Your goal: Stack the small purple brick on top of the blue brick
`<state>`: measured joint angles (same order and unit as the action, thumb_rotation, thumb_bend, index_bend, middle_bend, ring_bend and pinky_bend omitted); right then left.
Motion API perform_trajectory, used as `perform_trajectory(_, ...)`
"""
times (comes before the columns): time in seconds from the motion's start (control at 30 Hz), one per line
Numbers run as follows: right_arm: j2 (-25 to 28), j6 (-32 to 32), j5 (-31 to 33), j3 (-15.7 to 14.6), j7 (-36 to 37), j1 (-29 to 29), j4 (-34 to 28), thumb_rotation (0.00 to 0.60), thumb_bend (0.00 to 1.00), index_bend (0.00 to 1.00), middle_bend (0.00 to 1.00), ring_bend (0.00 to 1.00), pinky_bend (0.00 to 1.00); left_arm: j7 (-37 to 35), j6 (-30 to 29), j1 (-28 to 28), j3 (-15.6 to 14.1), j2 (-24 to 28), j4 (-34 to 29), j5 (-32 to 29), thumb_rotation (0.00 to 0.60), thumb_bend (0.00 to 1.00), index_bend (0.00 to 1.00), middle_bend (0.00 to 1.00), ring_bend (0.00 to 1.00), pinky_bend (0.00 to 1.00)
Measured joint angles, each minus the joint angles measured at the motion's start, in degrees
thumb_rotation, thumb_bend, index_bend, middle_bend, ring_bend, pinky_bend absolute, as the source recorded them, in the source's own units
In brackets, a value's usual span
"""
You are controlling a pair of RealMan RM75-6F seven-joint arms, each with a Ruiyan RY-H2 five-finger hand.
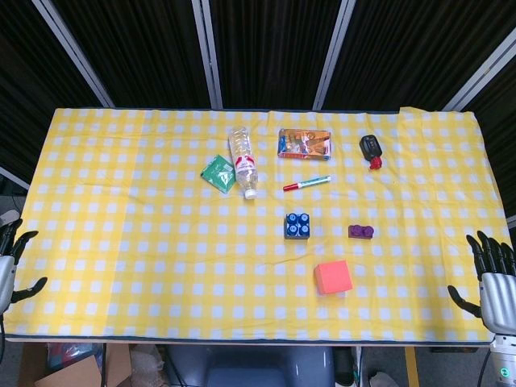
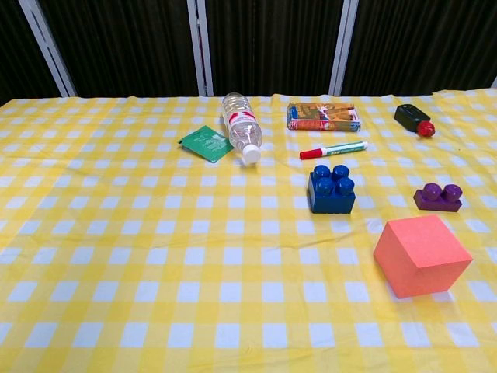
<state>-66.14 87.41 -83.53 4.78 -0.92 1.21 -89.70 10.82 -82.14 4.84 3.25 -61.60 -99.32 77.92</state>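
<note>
The small purple brick (image 1: 360, 232) (image 2: 438, 197) lies on the yellow checked cloth, right of centre. To its left, well apart, the blue brick (image 1: 297, 226) (image 2: 331, 190) stands with its studs up. My right hand (image 1: 492, 282) hangs at the table's right edge with fingers spread and nothing in it, far from both bricks. At the left edge is my left hand (image 1: 11, 262), also spread and empty. The chest view shows neither hand.
An orange-pink cube (image 1: 333, 277) (image 2: 422, 255) sits in front of the bricks. Behind them lie a red-capped marker (image 1: 306, 183), a plastic bottle (image 1: 243, 161), a green packet (image 1: 218, 173), a snack pack (image 1: 305, 143) and a black-and-red object (image 1: 371, 150).
</note>
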Motion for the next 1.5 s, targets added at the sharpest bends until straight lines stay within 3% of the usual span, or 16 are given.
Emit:
perform_trajectory(0.87, -1.03, -4.06, -0.73, -0.4, 1.71, 2.28, 1.57, 0.6, 0.3, 0.0, 0.0, 0.0, 0.0, 2.2, -1.28, -0.5, -1.0, -0.22, -1.0, 1.42, 0.6, 0.24, 0.16, 0.0, 0.0, 0.1)
perform_trajectory(1.03, -2.34, -5.8, -1.71, -0.22, 4.22, 4.15, 3.7, 0.6, 0.3, 0.05, 0.0, 0.0, 0.0, 2.91, -0.88, -0.53, -1.34, -0.26, -1.41, 1.4, 0.6, 0.24, 0.16, 0.0, 0.0, 0.1)
perform_trajectory(1.23, -3.95, -11.82, -2.39, 0.71, 8.54, 8.87, 5.98, 0.6, 0.3, 0.1, 0.0, 0.0, 0.0, 2.42, -1.77, -0.88, -1.5, -0.04, -1.69, 2.29, 0.6, 0.24, 0.16, 0.0, 0.0, 0.1)
perform_trajectory(1.5, -6.67, -23.99, 1.82, 3.43, 5.01, 17.58, 6.98, 0.6, 0.3, 0.2, 0.0, 0.0, 0.0, 1.62, -1.72, -0.97, -1.01, 0.19, -1.34, 1.35, 0.6, 0.24, 0.16, 0.0, 0.0, 0.1)
